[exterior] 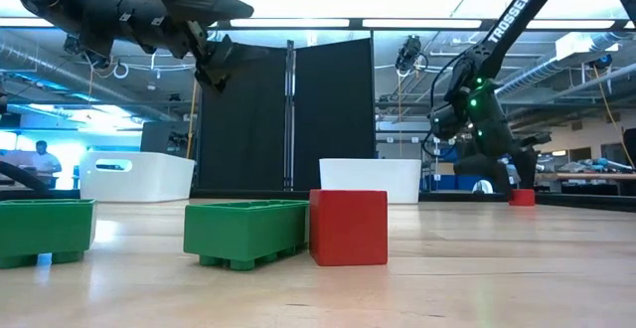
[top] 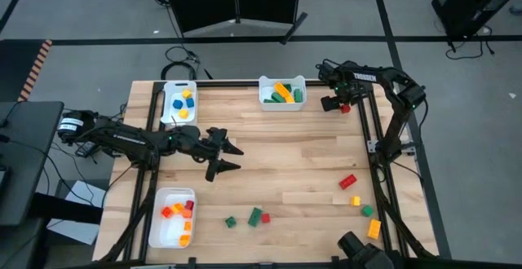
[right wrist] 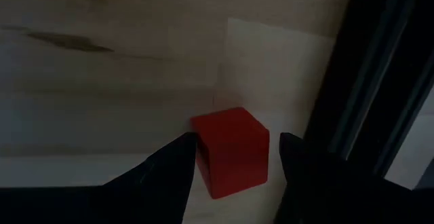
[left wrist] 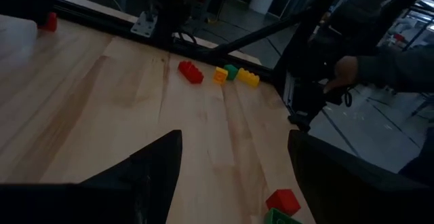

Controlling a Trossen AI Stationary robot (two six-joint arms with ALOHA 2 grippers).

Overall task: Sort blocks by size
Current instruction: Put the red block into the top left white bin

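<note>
we have our right hand (right wrist: 234,159) down at the far right corner of the pale wooden counter (top: 277,163), just beside the white rectangular plastic tray of green and yellow bricks (top: 282,90). its dark fingers stand either side of a small red plastic cube (right wrist: 232,149), one finger close against the cube's side, the other with a little gap; we judge the grip not yet made, so nothing is held. the step in hand looks like picking up this small cube. the next move calls for the fingers to close squarely on the two flat faces without nudging the cube into the black frame rail (right wrist: 369,88) beside it, then a lift toward whichever tray takes that size.

our left hand (top: 225,156) hangs above the counter's middle, fingers spread wide and empty. more loose bricks lie unsorted: a red, yellow, green and orange group (top: 361,205) near the right edge, and green and red ones (top: 254,217) at the near edge.
</note>
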